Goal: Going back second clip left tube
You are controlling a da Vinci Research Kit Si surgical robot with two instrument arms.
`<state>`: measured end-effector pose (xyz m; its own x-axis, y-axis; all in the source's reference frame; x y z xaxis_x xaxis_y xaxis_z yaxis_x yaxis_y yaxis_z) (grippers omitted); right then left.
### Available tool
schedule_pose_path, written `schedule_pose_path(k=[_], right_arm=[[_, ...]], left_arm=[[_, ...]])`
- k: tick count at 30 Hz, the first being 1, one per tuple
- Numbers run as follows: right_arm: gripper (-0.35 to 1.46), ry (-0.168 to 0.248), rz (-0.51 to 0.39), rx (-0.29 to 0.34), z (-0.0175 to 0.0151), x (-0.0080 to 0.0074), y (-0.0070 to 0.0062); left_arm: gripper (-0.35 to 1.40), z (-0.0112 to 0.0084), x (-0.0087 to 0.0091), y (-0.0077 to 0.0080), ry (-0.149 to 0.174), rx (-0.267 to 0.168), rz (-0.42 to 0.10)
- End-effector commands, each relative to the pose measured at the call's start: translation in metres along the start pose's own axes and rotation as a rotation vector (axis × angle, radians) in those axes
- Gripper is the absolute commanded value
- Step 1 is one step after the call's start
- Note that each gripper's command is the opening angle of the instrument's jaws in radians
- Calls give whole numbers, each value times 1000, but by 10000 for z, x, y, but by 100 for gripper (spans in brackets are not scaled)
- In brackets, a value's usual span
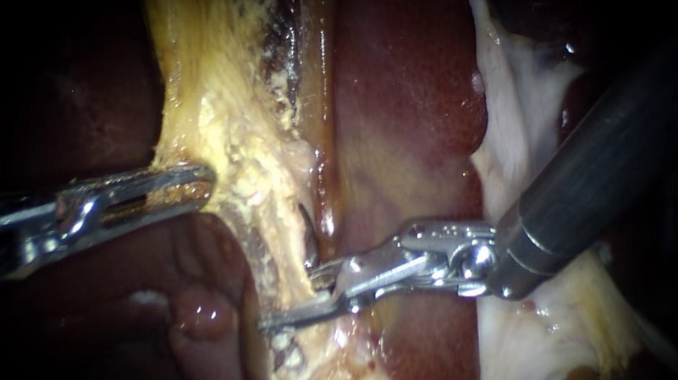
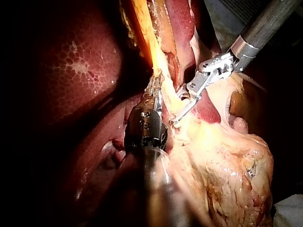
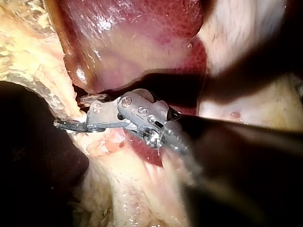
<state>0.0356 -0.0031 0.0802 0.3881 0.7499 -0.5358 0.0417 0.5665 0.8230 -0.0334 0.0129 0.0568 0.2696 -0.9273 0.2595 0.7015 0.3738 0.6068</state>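
A pale yellow tube (image 1: 258, 191) runs down the middle of the endoscope view, crusted with fatty bits. My left instrument (image 1: 195, 185) comes in from the left with its jaws shut on the tube's left edge, and it grips the same yellow tissue (image 2: 158, 71) in the left wrist view. My right instrument (image 1: 293, 299) reaches in from the right, lower on the tube. Its jaws stand open, one on each side of the tube (image 3: 71, 106). A thin dark curved piece (image 1: 307, 232) lies just above them; I cannot tell whether it is a clip.
Dark red liver (image 1: 406, 106) lies right of the tube, with whitish tissue (image 1: 517, 110) beyond it, under the right shaft (image 1: 607, 151). A pink lump (image 1: 200, 312) sits below the left jaws. Bulky yellow fat (image 2: 227, 165) fills the space beside the left shaft.
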Motion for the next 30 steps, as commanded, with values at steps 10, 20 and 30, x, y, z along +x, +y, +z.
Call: schedule_pose_path(k=[10, 20, 30], right_arm=[[20, -1, 1, 5, -3, 0, -2], [59, 24, -122, -6, -16, 1, -3], [60, 27, -280, -26, -59, 10, -11]], left_arm=[[-35, -2, 0, 0, 0, 1, 0], [-35, -3, 0, 1, 1, 1, 0], [-35, -4, -1, 1, 0, -1, 0]])
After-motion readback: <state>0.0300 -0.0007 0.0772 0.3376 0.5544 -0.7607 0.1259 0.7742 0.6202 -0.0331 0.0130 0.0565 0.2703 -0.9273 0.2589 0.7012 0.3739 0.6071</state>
